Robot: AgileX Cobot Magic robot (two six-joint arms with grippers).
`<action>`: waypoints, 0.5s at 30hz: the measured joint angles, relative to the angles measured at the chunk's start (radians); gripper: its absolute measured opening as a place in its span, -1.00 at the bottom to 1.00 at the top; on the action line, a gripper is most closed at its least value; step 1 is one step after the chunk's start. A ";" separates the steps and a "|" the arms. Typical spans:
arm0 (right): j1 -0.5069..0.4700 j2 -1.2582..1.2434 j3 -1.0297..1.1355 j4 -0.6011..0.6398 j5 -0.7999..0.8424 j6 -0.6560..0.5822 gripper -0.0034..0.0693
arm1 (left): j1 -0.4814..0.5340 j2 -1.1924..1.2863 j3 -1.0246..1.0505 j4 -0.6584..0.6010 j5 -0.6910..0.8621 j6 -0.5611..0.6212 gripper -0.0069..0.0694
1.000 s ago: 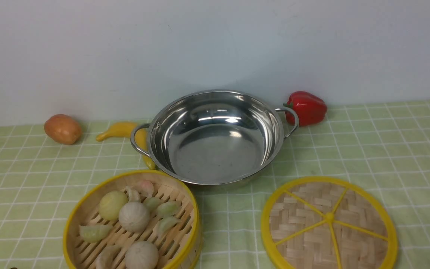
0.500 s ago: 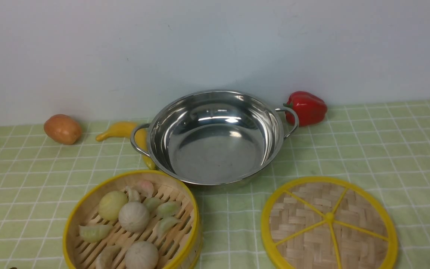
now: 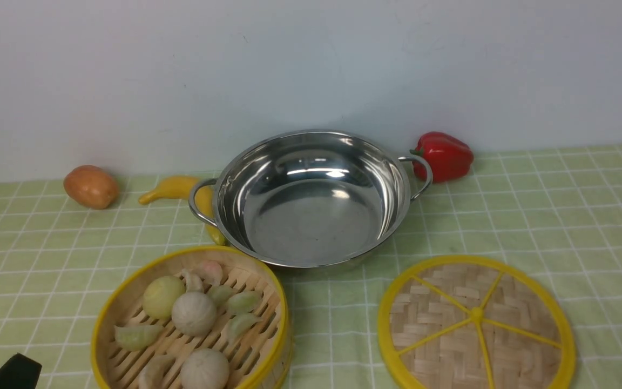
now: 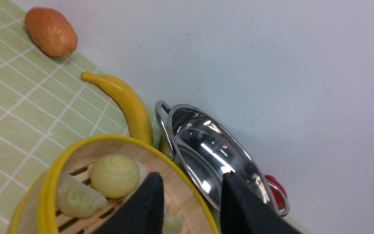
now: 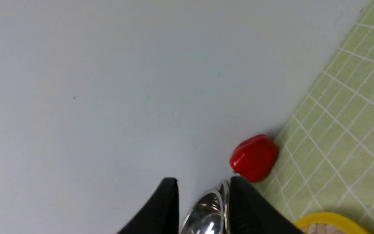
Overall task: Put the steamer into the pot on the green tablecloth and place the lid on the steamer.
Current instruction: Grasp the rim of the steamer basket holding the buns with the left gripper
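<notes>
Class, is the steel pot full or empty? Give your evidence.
Empty. The pot shows only its bare shiny floor; the steamer sits outside it, on the green tablecloth.

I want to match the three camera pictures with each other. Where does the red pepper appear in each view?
Front view: the red pepper stands at the back, beside the right handle of the pot.
Left wrist view: only a small red part shows, behind the far handle of the pot.
Right wrist view: the whole pepper shows, just beyond the rim of the pot.
Shared landmark: the pot, next to the pepper in all three.
</notes>
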 joint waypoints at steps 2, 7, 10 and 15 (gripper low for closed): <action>0.000 0.000 0.000 0.026 -0.007 0.005 -0.25 | 0.000 0.000 0.000 -0.026 -0.021 -0.008 -0.18; 0.000 0.000 -0.007 0.033 -0.008 -0.016 -0.25 | 0.000 0.000 -0.001 -0.104 -0.056 -0.027 -0.18; 0.000 -0.002 -0.150 -0.032 -0.003 -0.145 -0.25 | 0.000 -0.001 -0.069 -0.113 -0.066 0.006 -0.18; 0.000 0.046 -0.394 -0.107 0.031 -0.310 -0.25 | 0.000 0.014 -0.264 -0.043 -0.100 0.148 -0.18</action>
